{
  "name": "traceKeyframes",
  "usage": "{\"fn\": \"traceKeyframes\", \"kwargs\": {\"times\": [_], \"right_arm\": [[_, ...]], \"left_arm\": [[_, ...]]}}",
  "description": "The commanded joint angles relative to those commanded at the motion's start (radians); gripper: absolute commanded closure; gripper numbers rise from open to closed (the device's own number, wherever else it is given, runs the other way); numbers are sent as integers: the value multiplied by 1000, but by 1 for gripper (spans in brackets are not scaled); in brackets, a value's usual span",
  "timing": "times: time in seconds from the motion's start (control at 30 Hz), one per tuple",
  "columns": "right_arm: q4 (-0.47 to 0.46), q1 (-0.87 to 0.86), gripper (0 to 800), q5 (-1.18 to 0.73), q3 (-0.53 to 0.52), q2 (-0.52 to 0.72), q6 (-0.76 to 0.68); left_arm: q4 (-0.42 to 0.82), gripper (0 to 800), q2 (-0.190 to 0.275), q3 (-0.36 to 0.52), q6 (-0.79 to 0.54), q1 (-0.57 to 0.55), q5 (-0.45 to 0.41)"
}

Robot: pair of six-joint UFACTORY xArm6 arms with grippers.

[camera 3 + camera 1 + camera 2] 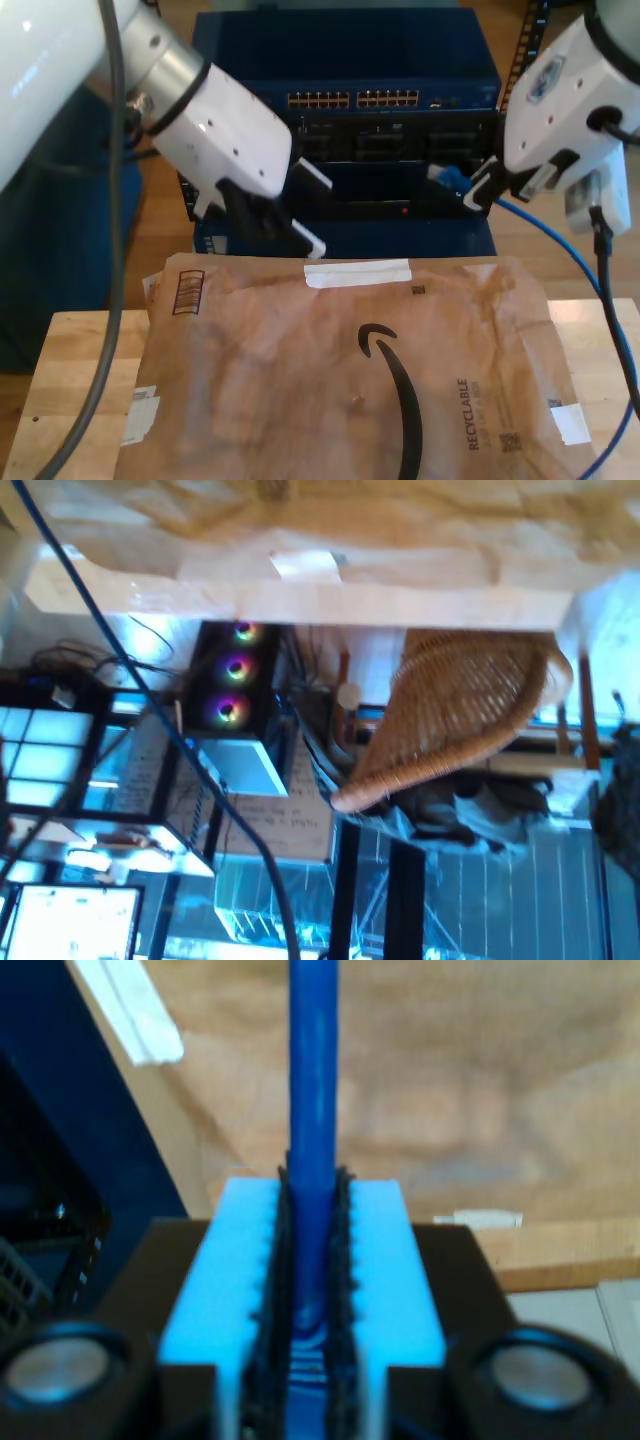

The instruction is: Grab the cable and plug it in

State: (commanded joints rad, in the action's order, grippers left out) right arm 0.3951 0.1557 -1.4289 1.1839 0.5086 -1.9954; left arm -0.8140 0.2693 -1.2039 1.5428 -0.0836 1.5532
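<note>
Cable [313, 1150] clamped between my second tool's [312, 1290] jaws.

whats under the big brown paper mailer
The brown paper mailer lies on a light wooden table, whose bare wood shows at both exterior-view sides. Whatever else lies beneath is covered.

Wicker chair [455, 715] beside 3-fan computer case [232, 685]

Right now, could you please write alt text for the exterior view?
An arm on the exterior view's right holds the blue cable near a dark blue rack's network switch. Another arm on the left hangs over a brown paper mailer lying on a wooden table.
</note>
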Motion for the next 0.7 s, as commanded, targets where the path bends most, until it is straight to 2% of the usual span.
{"fn": "traceKeyframes", "kwargs": {"times": [0.17,0.37,0.7], "right_arm": [[44,0,798,0,21,3,28],[60,2,797,-14,78,3,29],[75,12,797,-15,103,2,29]], "left_arm": [[-97,0,0,-40,-14,0,11],[-247,0,0,-46,-11,2,91],[-295,0,3,-48,-11,8,115]]}}
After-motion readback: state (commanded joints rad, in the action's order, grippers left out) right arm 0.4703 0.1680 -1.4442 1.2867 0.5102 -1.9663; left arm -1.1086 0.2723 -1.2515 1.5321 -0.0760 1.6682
